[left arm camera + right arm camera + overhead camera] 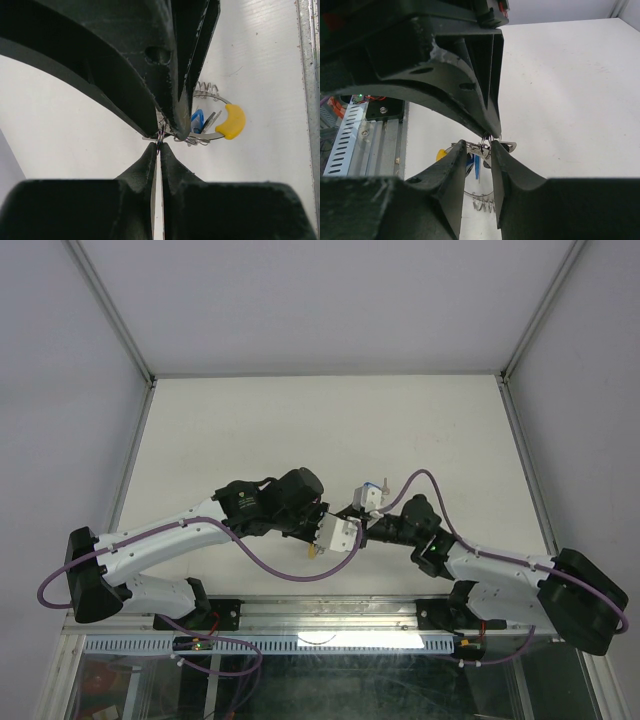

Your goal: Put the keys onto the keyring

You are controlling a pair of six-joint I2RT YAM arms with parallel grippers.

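My left claw [159,144] is pinched fully shut on the thin silvery wire of the keyring [232,121]. It seems to hold the ring clear of the bench [75,120], so the loop stays steady and reachable. My right claw [479,148] meets it tip to tip, narrowed part-way onto what looks like one of the keys [506,146], I judge so that its eye can be worked onto the wire. A blue tag [196,120] hangs inside the ring, near its yellow arc.
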